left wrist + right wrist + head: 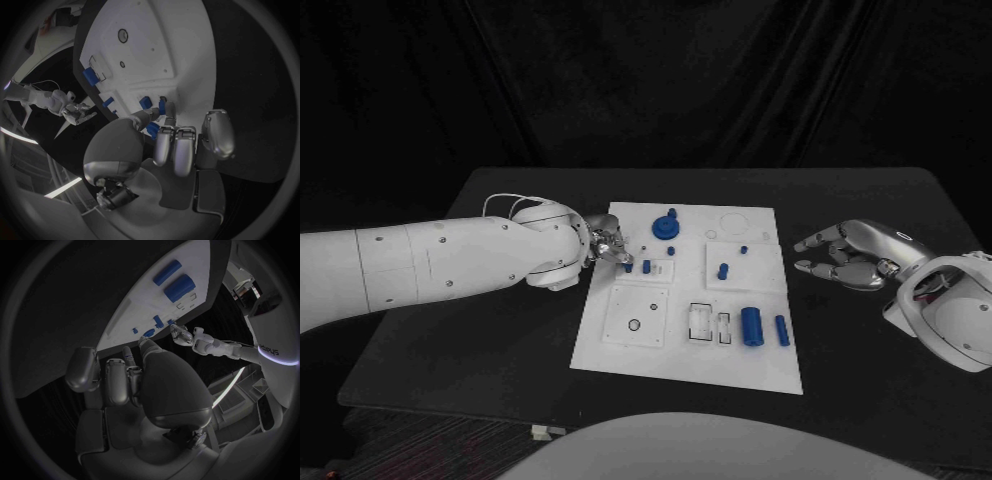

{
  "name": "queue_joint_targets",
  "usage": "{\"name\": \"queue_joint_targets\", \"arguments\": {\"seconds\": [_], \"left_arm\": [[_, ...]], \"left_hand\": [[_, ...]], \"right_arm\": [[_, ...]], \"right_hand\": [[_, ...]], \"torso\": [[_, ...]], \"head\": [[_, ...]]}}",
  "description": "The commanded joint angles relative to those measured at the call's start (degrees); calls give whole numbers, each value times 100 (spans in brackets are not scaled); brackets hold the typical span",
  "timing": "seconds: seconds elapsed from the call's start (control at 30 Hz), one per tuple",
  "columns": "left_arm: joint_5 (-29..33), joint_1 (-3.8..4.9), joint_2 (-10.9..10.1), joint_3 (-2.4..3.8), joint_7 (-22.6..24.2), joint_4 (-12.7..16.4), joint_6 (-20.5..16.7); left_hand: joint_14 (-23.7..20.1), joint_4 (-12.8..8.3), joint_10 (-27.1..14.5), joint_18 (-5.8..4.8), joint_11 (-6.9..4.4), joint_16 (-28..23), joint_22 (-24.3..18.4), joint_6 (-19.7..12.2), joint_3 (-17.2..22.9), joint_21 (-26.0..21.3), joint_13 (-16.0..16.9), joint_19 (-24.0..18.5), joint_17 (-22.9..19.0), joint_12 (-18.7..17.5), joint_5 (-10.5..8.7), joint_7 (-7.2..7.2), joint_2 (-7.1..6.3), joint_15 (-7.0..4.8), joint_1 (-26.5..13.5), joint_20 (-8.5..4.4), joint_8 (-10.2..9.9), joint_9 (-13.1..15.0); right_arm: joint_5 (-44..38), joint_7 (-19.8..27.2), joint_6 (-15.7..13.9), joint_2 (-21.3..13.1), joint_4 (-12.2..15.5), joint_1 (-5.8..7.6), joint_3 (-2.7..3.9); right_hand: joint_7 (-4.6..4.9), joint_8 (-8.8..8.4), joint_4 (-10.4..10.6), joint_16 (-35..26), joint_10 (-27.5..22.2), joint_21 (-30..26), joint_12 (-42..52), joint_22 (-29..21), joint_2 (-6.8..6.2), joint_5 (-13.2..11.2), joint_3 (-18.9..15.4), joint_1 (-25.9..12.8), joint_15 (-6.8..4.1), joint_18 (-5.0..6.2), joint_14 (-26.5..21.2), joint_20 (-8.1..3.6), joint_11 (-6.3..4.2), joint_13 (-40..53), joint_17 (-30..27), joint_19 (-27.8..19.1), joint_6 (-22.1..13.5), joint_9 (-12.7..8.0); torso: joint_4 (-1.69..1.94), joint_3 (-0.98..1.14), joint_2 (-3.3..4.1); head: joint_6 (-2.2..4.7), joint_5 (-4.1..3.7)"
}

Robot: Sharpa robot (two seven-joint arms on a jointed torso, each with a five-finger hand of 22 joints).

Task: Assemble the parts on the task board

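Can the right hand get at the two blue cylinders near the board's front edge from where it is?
Probably yes: the right hand hovers off the board's right edge, holding nothing, with open table between it and the cylinders.

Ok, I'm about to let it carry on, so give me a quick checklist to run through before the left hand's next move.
1. Left hand at the board's left edge: ok.
2. Its fingertips on a small blue part: ok.
3. Firm grip on that part: cannot tell.
4. Right hand off the board, holding nothing: ok.
5. Two blue cylinders lying clear of both hands: ok.
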Motion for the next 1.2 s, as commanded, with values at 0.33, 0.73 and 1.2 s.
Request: {"name": "queue_joint_targets", "arguments": {"seconds": [0.33, 0.73, 1.2], "left_arm": [[24, -36, -43, -14, -51, 54, 90], [24, -38, -43, -14, -27, 38, 144], [24, -40, -14, -14, 36, 7, 247]], "left_hand": [[463, -149, 122, -4, -12, -33, 930, -12, 185, -29, 1023, -20, 1360, -40, 27, -47, 44, -5, -12, 1, 18, 10], [450, 5, 111, -2, 14, -47, 921, -72, -29, -60, 1013, -44, 1345, -48, -518, -26, 80, 18, -216, 36, -38, -33], [453, 1175, 106, 8, 115, -40, 921, 170, -1765, -67, 1023, -53, 1350, -25, -1947, 72, 93, 108, -904, 113, -399, -759]], "right_arm": [[-13, -100, 10, -14, 15, -15, 2], [-13, -100, 10, -8, 6, -19, 2], [-13, -101, 15, -3, -6, -25, 2]], "right_hand": [[0, -2, -17, -48, 275, -46, -29, 849, -5, 46, 15, 79, -23, 1, 332, -13, -13, 1006, -21, -44, 44, -7], [0, -1, -20, -50, 272, -43, -33, 850, -6, 53, 19, 87, -23, 0, 331, -13, -13, 1002, -23, -42, 48, -6], [0, 2, -39, -53, 274, -52, -31, 848, -8, 100, 38, 118, -23, 1, 331, -12, -14, 1005, -24, -43, 58, -6]], "torso": [[-3, 1, -2], [-3, -1, -7], [-5, -2, -6]], "head": [[1, -2], [1, 6], [1, 5]]}}
